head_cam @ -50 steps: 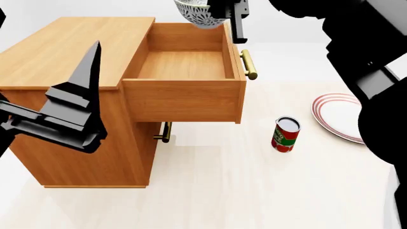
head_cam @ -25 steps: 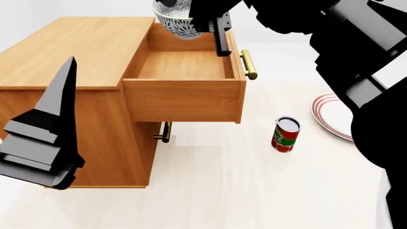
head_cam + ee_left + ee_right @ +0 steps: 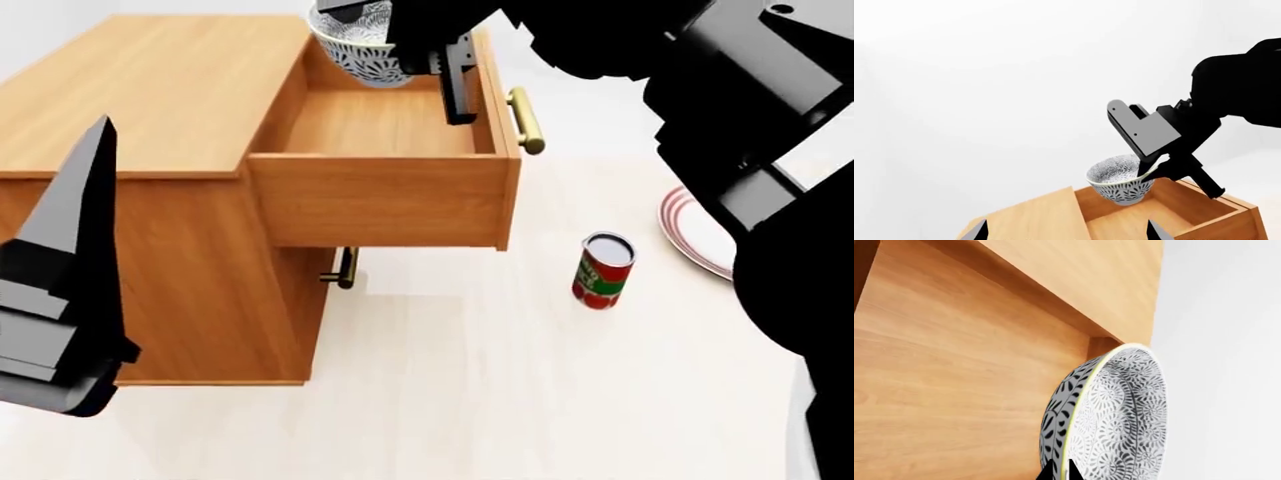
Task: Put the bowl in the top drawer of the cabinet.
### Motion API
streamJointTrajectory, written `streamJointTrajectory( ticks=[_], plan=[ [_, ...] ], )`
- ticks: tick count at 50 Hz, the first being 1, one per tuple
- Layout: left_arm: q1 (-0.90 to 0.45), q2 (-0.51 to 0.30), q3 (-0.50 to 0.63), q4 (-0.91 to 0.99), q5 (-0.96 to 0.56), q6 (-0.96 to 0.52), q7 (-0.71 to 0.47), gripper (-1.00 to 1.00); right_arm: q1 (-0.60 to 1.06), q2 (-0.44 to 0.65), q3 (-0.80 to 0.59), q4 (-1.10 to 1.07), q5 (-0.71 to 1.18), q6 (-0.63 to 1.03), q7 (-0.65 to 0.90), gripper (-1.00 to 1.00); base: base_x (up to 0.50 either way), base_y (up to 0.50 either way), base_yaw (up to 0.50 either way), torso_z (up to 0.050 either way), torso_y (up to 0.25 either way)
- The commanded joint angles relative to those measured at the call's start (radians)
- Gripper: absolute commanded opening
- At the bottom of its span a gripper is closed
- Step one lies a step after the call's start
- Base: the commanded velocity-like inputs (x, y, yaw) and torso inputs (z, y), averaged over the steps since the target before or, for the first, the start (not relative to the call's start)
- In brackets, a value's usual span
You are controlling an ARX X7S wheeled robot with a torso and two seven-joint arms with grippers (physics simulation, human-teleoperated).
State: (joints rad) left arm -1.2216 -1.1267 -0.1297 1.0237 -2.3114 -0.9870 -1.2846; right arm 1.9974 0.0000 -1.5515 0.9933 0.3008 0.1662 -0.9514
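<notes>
2 black arms show in the head view, and the right gripper (image 3: 424, 45) pinches the rim of the bowl (image 3: 358, 45), holding it in the air over the far end of the top drawer (image 3: 380, 185), at about 12 o'clock. That drawer sticks out open from the cabinet (image 3: 147, 110), with 1 red can (image 3: 602, 271) on the table at 3 o'clock and a plate (image 3: 691, 232) just past it. At 8 o'clock the left gripper (image 3: 60, 290) holds nothing, and I cannot tell how wide it is.

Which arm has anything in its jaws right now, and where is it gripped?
The right gripper holds the bowl by its rim, above the open top drawer. The left gripper holds nothing.
</notes>
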Motion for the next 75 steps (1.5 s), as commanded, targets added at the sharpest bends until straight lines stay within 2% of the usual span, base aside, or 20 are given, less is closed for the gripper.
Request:
streamJointTrajectory(
  ticks=[1,33,48,49,75],
  plan=[
    [0.000,0.004,-0.030,-0.007,-0.014,-0.022,-0.002,1.00,0.005,0.000,0.006,0.001,-0.010,-0.008,0.008,-1.00,0.00,0.00,0.00,0.000,-0.072],
    [0.078,0.048,-0.163,-0.015,-0.046,-0.086,-0.010,1.00,0.005,0.000,0.006,0.001,-0.010,-0.008,0.008,-1.00,0.00,0.00,0.00,0.000,-0.074],
    [0.089,0.058,-0.179,-0.019,-0.053,-0.091,-0.014,1.00,0.005,0.000,0.006,0.001,-0.010,-0.008,0.008,-1.00,0.00,0.00,0.00,0.000,-0.055],
    [0.089,0.057,-0.180,-0.018,-0.054,-0.090,-0.015,1.00,0.005,0.000,0.006,0.001,-0.010,-0.008,0.008,1.00,0.00,0.00,0.00,0.000,0.000],
    [0.074,0.059,-0.175,-0.014,-0.073,-0.089,-0.028,1.00,0.005,0.000,0.006,0.001,-0.010,-0.008,0.008,1.00,0.00,0.00,0.00,0.000,0.007]
  ],
)
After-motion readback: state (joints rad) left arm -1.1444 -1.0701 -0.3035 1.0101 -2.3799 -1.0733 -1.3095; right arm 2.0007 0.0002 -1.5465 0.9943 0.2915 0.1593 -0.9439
